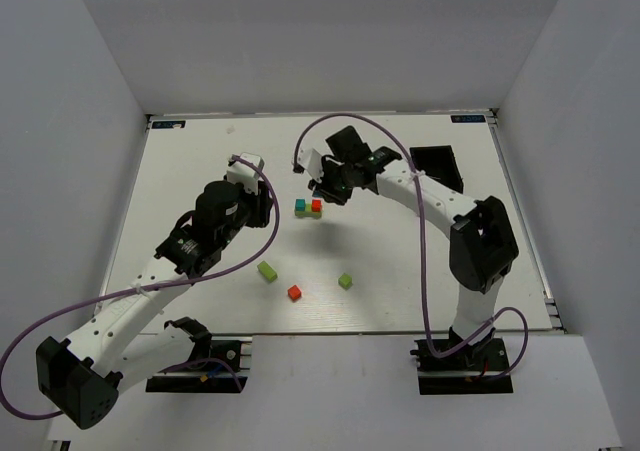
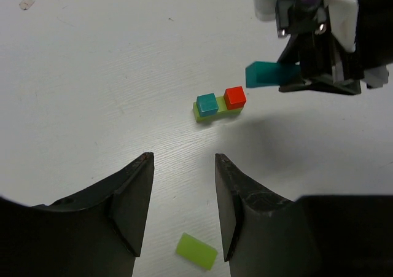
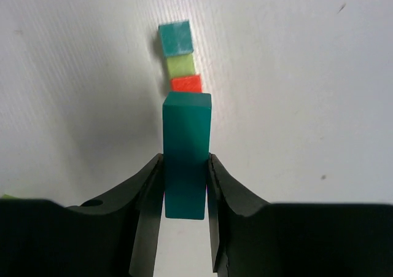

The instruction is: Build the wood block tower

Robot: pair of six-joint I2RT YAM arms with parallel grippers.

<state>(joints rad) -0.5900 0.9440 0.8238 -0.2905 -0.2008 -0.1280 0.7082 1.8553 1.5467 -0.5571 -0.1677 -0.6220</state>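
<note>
A small stack stands mid-table: a lime-green base [image 2: 216, 112] with a teal cube [image 2: 207, 104] and a red cube [image 2: 234, 97] side by side on top; it also shows in the top view [image 1: 308, 208]. My right gripper [image 3: 186, 161] is shut on a teal bar [image 3: 186, 148] and holds it in the air just beside the red cube [image 3: 186, 83]. The bar also shows in the left wrist view [image 2: 267, 74]. My left gripper [image 2: 184, 160] is open and empty, raised above the table short of the stack, with a loose lime-green block [image 2: 196, 251] on the table below it.
Loose blocks lie on the near part of the table: a lime-green one [image 1: 267, 271], a red cube [image 1: 294, 292] and another lime-green cube [image 1: 345, 281]. A black open-topped box [image 1: 437, 166] stands at the back right, behind the right arm.
</note>
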